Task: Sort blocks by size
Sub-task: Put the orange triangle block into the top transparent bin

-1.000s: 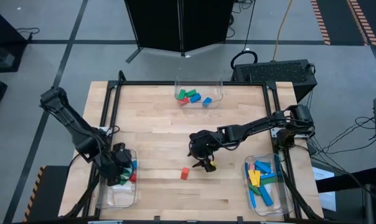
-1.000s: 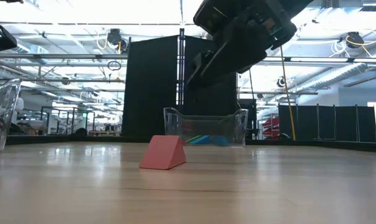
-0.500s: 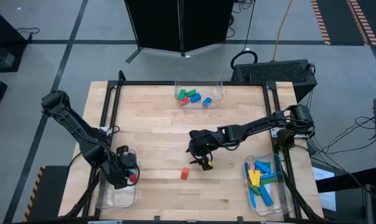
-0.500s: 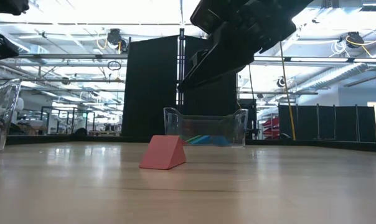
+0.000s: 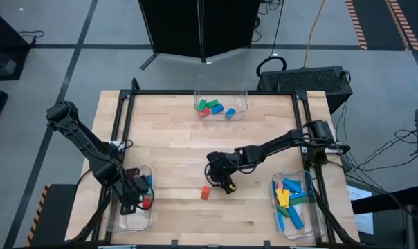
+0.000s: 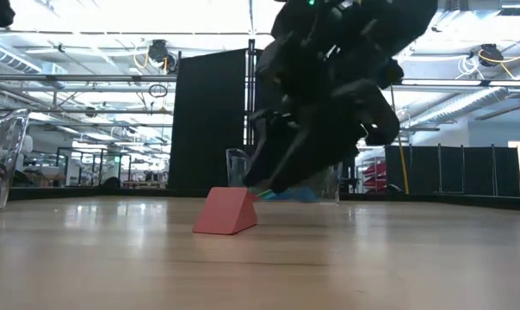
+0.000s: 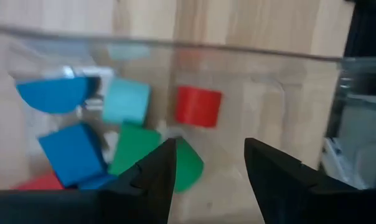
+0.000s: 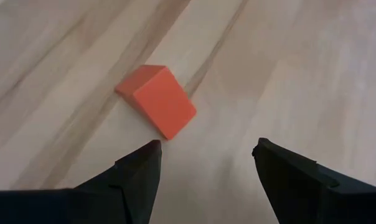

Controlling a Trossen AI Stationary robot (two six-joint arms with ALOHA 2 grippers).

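Left wrist: bin [image 7: 175,53] w/ ~six blocks [image 7: 198,106]

The table [image 5: 181,149] is pale wood in glued strips, smooth with a soft sheen, framed in black metal. The bins [image 5: 221,104] are clear glossy plastic. The orange wedge [image 8: 157,100] looks matt and smooth, with crisp edges. The blocks [image 7: 129,127] in the left bin look like smooth plain-coloured plastic or painted wood. Both end effectors [image 8: 206,171] are matt black plastic.
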